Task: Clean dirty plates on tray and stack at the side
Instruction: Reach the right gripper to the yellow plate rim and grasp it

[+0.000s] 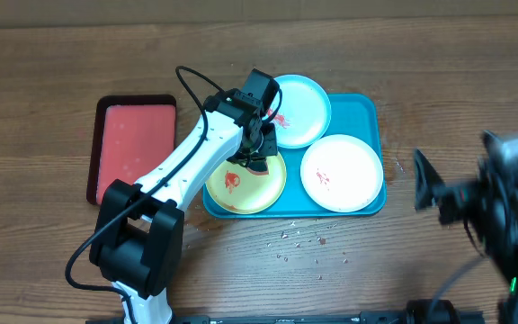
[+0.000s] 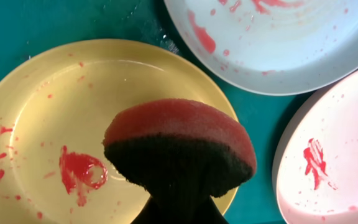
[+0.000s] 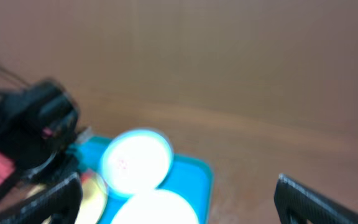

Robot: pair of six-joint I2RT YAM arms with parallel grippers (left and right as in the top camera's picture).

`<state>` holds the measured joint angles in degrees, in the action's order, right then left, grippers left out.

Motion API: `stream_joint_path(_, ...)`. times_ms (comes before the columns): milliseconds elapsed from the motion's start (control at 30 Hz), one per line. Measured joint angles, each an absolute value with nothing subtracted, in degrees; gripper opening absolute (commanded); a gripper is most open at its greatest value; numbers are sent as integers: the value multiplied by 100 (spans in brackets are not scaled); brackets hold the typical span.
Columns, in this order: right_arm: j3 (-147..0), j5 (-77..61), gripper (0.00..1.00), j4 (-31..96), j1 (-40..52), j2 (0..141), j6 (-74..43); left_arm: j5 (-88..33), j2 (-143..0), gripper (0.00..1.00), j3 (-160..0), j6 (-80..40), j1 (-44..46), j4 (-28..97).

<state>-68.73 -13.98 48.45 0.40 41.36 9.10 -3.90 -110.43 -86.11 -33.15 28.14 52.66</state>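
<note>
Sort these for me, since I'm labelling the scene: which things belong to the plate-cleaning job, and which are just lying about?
Job: yellow plate, light blue plate, white plate, teal tray, sponge in the left gripper.
Lying about: red tray, crumbs on the table.

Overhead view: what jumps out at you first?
The teal tray mid-table carries a light blue plate, a yellow plate and a white plate, all smeared red. The left gripper holds a red sponge above the yellow plate. A smaller red tray lies left of the teal tray.
</note>
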Motion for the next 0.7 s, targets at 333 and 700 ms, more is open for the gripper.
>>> stream_joint_path(333,-7883,-4058,50,5120,145,7625,543,-224,-11043,4,-8606,-3441,2814,5450)
stream_joint_path(700,-7883,-1817,54,4906,1813,9452,-886,117,-11043,4,-8597,-3651,2812,5527)
